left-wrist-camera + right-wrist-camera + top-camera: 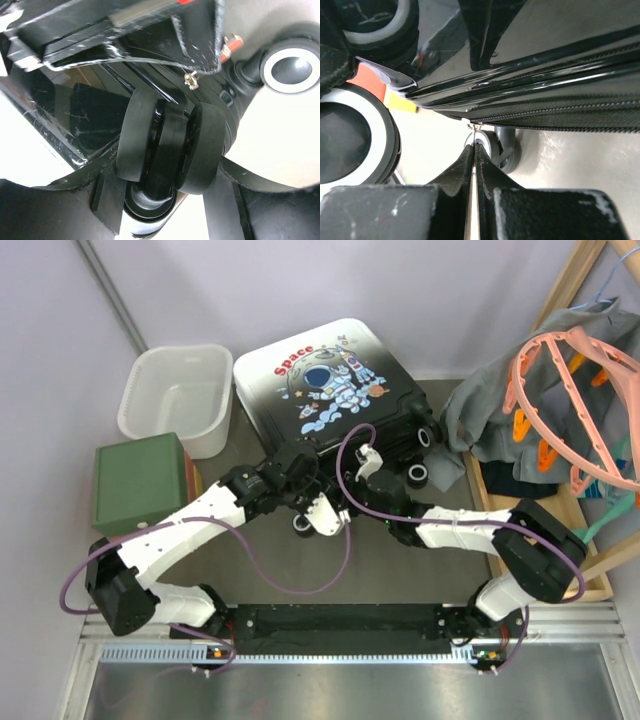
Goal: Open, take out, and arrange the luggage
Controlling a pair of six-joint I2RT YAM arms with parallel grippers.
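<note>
The luggage [330, 380] lies flat at the table's middle back, astronaut print and red "Space" facing up, wheels toward me. My left gripper [305, 510] is at its near left corner. In the left wrist view the left gripper [166, 192] is closed on a black twin wheel [172, 145] of the case, one finger on each side. My right gripper [362, 472] is at the near edge. In the right wrist view the right gripper [474, 150] is shut on the thin metal zipper pull [475, 132], which hangs from the zipper track [555, 112].
A white basket [178, 398] stands left of the case, with a green-topped box [140, 480] in front of it. Grey clothes and pink hangers [560, 380] hang on a wooden rack at the right. Other case wheels [418, 475] sit near the right gripper.
</note>
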